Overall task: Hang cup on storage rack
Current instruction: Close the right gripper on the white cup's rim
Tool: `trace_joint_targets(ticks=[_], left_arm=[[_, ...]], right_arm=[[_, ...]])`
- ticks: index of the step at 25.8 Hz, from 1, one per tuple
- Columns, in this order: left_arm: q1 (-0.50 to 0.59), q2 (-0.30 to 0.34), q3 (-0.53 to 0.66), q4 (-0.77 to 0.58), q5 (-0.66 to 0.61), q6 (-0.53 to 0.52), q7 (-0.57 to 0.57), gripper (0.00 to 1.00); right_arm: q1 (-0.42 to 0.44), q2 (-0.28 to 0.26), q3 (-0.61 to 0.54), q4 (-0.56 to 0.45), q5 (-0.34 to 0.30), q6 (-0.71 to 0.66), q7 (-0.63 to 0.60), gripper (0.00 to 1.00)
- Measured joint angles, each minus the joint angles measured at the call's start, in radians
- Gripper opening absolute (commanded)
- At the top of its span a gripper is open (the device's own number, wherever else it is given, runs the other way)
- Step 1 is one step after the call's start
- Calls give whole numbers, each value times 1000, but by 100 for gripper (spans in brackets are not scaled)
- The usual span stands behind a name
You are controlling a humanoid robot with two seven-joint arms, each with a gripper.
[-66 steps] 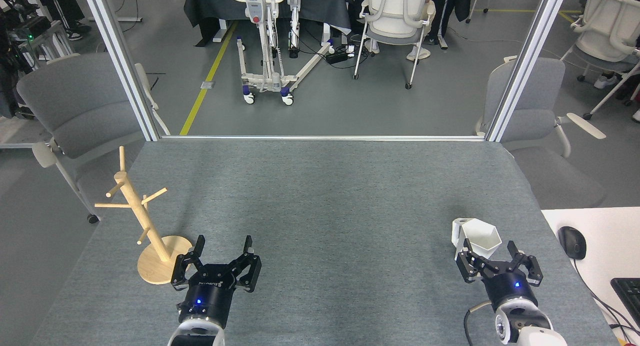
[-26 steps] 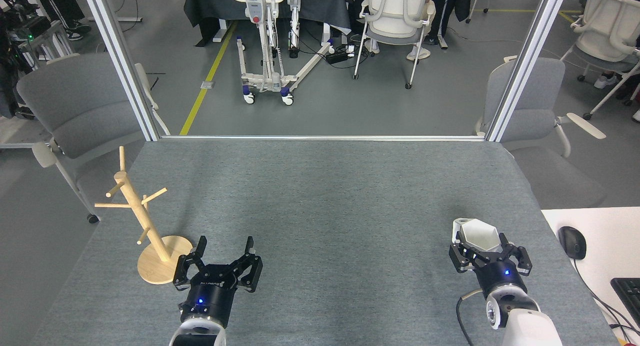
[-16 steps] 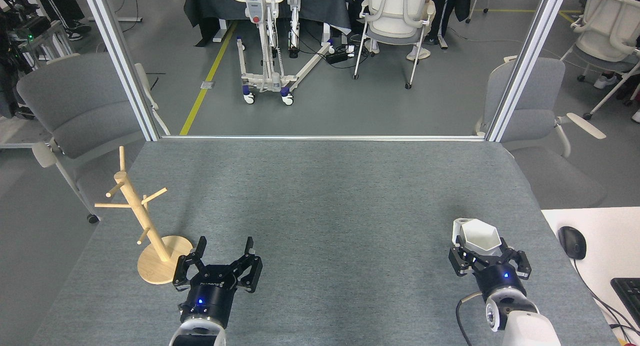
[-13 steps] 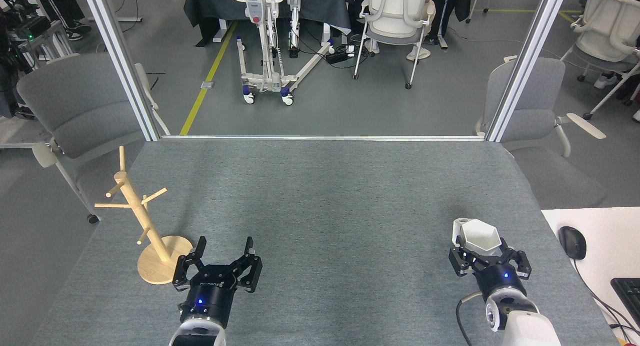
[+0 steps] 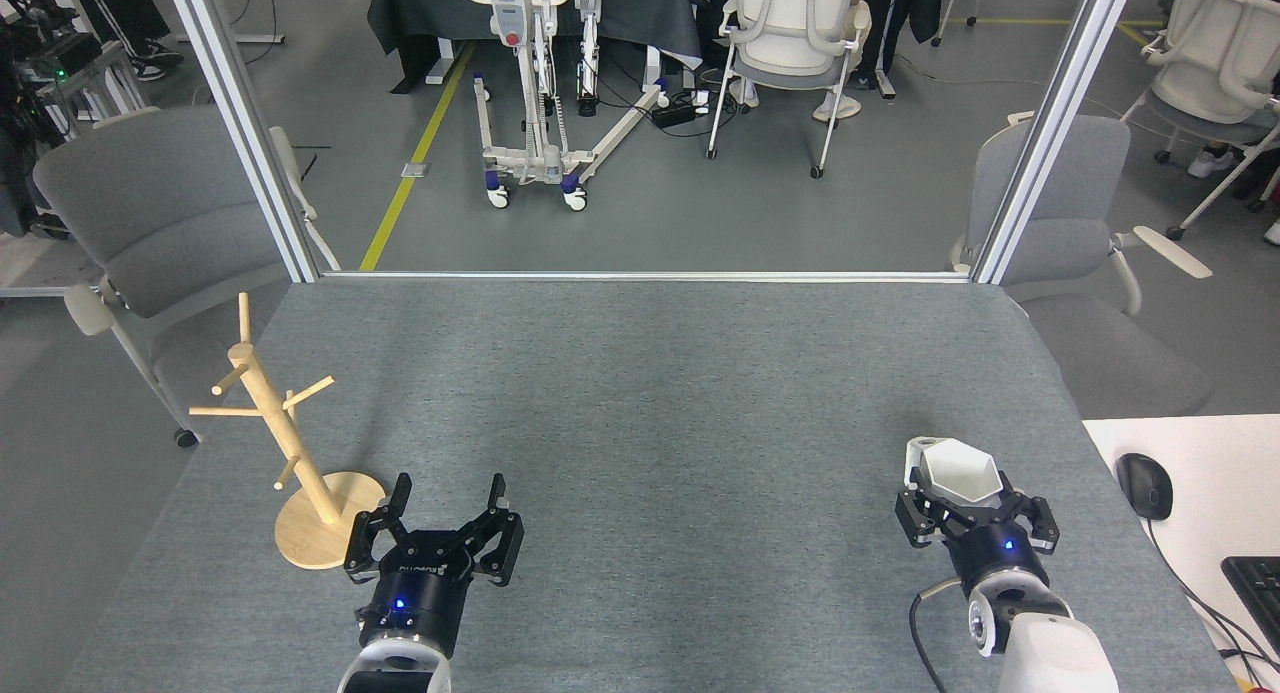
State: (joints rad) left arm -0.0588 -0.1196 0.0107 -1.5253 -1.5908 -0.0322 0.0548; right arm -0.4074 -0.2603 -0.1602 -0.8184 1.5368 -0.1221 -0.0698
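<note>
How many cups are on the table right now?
1. The cup stands upright near the table's right front corner, with the right gripper's fingers around it. None hang on the rack.

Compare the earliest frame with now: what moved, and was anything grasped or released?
The right gripper drew left and brought its fingers in around the cup, which stayed in place on the table; whether it has a firm grip is not clear. The left gripper, open, and the storage rack stayed put.
</note>
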Motion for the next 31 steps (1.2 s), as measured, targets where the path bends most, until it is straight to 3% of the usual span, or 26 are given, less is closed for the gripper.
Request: trace_joint_targets(ticks=[24, 26, 29, 31], left_arm=[[-3, -2, 0, 3, 0, -1, 0, 100], [-3, -2, 0, 3, 0, -1, 0, 100], [-3, -2, 0, 4, 0, -1, 0, 100], [-3, -2, 0, 3, 0, -1, 1, 100]], right_arm=[[-67, 3, 16, 92, 42, -1, -2, 97], [-66, 3, 16, 96, 43, -1, -2, 90], [-66, 4, 15, 98, 43, -1, -3, 63], [-67, 4, 15, 98, 43, -1, -17, 57]])
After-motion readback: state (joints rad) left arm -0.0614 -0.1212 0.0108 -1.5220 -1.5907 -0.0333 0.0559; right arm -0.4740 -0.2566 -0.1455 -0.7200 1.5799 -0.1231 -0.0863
